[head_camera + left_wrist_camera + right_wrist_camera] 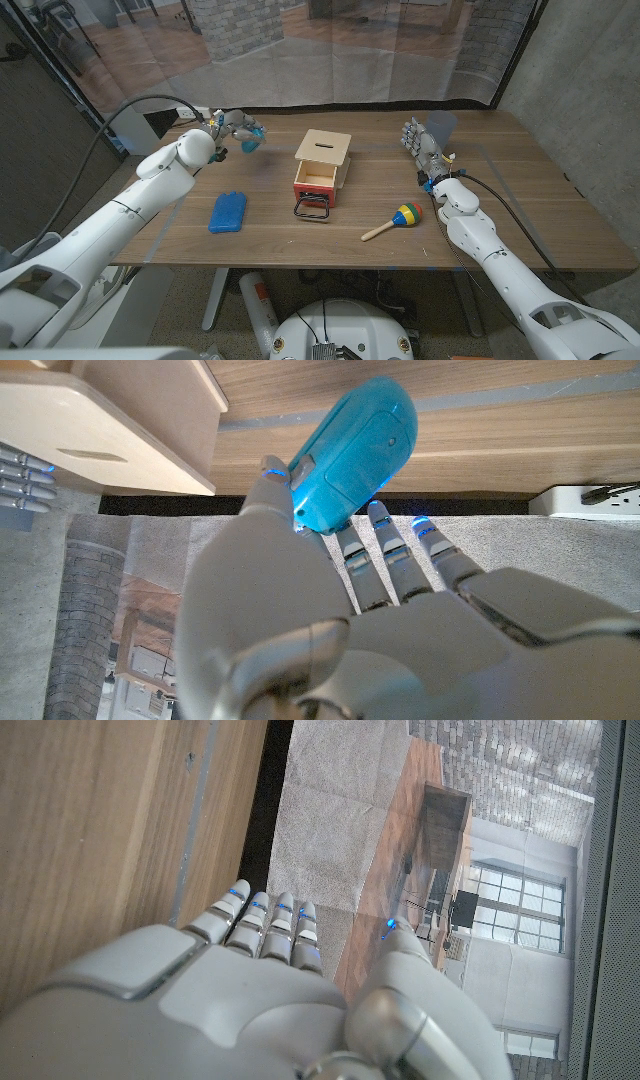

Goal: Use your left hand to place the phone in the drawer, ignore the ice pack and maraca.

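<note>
My left hand [232,128] is raised over the table's far left and pinches a light-blue phone [251,140] between thumb and fingers. The left wrist view shows that phone [355,450] sticking out past the fingertips [385,525] of my left hand [330,630], above the wood. To the right of it stands the small wooden drawer box [322,165], with its red-fronted drawer pulled open and a black handle toward me. The box [110,420] is also in the left wrist view. My right hand [422,145] stands upright at the far right with straight fingers, holding nothing; the right hand [270,990] shows from behind.
A blue ice pack [228,211] lies on the table front left of the box. A maraca [397,221] with a wooden handle lies front right of it. A white power strip [590,500] sits beyond the table's far edge. A curtain printed with a room scene hangs behind the table.
</note>
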